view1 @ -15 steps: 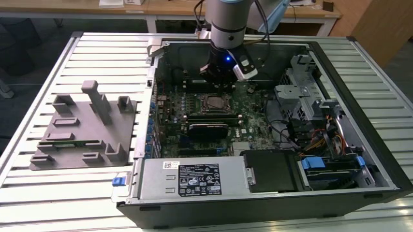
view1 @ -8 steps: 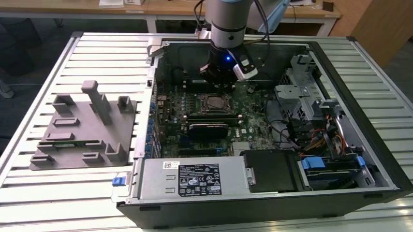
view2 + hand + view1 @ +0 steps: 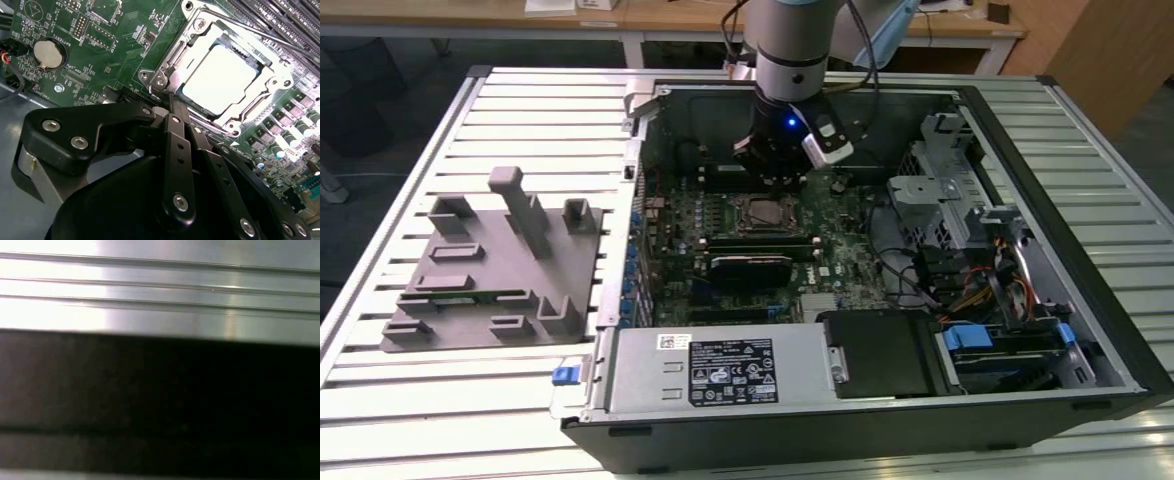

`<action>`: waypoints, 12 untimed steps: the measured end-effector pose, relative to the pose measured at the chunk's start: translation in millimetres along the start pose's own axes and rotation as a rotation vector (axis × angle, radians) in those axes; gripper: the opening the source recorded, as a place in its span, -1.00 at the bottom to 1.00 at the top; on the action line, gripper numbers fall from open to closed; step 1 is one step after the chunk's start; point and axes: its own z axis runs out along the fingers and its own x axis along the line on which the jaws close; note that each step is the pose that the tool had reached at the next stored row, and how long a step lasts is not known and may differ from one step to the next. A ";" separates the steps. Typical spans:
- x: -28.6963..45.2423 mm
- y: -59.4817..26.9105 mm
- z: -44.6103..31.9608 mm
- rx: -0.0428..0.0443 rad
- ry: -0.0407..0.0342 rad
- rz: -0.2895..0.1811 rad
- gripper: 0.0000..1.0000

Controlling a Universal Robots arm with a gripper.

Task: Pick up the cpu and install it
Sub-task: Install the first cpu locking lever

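Slatted metal tabletop [image 3: 520, 110] carries an open black computer case [image 3: 1067, 300]. Small square silvery cpu [image 3: 220, 80] already sits in the metal-framed socket [image 3: 165, 75], just beyond the black fingers [image 3: 172, 112]. They are narrow and hold nothing, so placing seems done.

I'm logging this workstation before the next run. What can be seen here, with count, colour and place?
computer case: one, black, open on the slatted table
table: one, pale metal slats
motherboard: one, green, inside the case
cpu: one, silvery, lying in the metal-framed socket
coin battery: one, silver, on the board
fixture block: one, grey, on the table at the exterior view's left
power supply: one, grey, case's near edge
arm: one, grey, above the board
hand: one, black, close beside the socket
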 end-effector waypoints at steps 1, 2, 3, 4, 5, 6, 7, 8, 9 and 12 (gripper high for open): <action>0.0 -0.1 0.5 0.0007 0.0003 0.000 -0.79; 0.1 -0.1 1.0 0.0010 0.0004 0.000 -0.79; 0.0 -0.1 1.4 0.0010 0.0004 0.000 -0.79; -0.1 -0.1 1.7 0.0009 0.0005 0.000 -0.79; -0.2 -0.1 2.0 0.0005 0.0004 0.000 -0.79; -0.3 0.0 2.3 0.0003 0.0005 0.000 -0.79; -0.5 0.0 2.5 0.0005 0.0010 0.000 -0.79; -0.7 0.0 2.6 0.0003 0.0014 0.000 -0.79; -0.9 0.2 2.6 -0.0008 0.0015 0.000 -0.79; -1.2 0.8 2.9 -0.0082 0.0011 0.000 -0.79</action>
